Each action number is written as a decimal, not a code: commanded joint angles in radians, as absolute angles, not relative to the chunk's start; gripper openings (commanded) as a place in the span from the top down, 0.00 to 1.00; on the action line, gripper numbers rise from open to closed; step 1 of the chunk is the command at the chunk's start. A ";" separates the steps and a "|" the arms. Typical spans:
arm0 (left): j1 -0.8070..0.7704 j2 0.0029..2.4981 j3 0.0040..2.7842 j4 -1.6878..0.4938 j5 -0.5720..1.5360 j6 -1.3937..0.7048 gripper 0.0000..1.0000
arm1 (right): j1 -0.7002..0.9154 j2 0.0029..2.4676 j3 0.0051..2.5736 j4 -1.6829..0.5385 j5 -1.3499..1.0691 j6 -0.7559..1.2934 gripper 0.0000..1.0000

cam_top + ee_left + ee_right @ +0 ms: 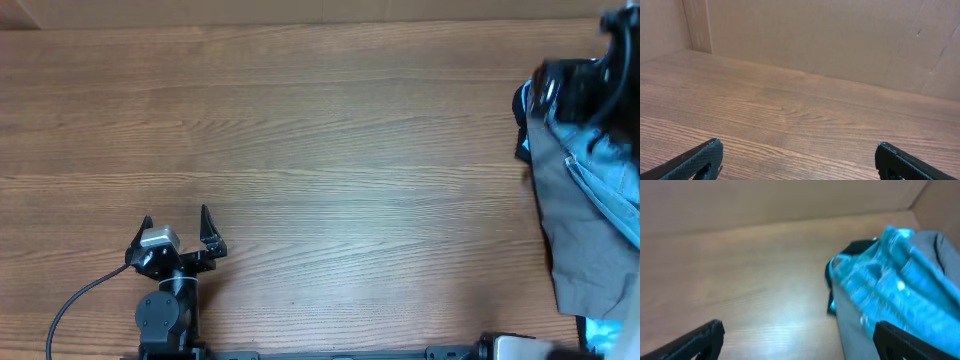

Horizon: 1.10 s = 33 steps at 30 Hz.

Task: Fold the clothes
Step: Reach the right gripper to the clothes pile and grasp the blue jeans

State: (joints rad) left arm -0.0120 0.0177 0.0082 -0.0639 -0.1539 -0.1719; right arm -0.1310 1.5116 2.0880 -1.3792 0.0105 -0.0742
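The surface [300,130] is showing smooth, faintly glossy wood grain; the jeans [890,280] and grey trousers [575,240] are looking like soft, matt cloth.

The pile of clothes [590,220] runs off the right edge of the overhead view. The jeans [890,280] look blurry in the right wrist view. The bottom edge cuts off the arm of the left tool [799,147].

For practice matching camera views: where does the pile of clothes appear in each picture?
Overhead: clothes at the right edge, from near the top to the bottom.
Left wrist: not in it.
Right wrist: right half, blue denim over grey.
Shared landmark: the wooden table, in all three views.
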 commanded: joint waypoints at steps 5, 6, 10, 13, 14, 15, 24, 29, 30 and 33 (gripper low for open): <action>-0.016 0.012 0.005 -0.063 -0.153 -0.153 0.00 | -0.303 1.805 2.177 -1.305 0.072 -0.139 0.00; -0.016 0.012 0.005 -0.063 -0.153 -0.153 0.00 | -0.317 1.828 2.172 -1.306 0.041 -0.184 0.04; -0.016 0.012 0.005 -0.063 -0.153 -0.153 0.00 | -0.380 1.947 2.165 -1.302 -0.151 -0.356 0.51; -0.016 0.012 0.005 -0.063 -0.153 -0.153 0.00 | -0.412 2.027 2.165 -1.276 -0.150 -0.376 0.34; -0.016 0.012 0.005 -0.063 -0.153 -0.153 0.00 | -0.419 2.049 2.165 -1.265 -0.150 -0.395 0.29; -0.016 0.012 0.005 -0.063 -0.153 -0.153 0.00 | -0.422 2.074 2.165 -1.253 -0.147 -0.439 0.22; -0.016 0.012 0.005 -0.063 -0.153 -0.153 0.00 | -0.423 2.151 2.165 -1.086 -0.057 -0.585 0.23; -0.016 0.012 0.005 -0.063 -0.153 -0.153 0.00 | -0.440 2.222 2.165 -1.070 -0.125 -0.602 0.24; -0.016 0.012 0.005 -0.063 -0.153 -0.153 0.00 | -0.440 2.252 2.165 -1.078 -0.136 -0.611 0.24; -0.016 0.012 0.005 -0.063 -0.153 -0.153 0.00 | -0.440 2.293 2.165 -1.082 -0.132 -0.611 0.25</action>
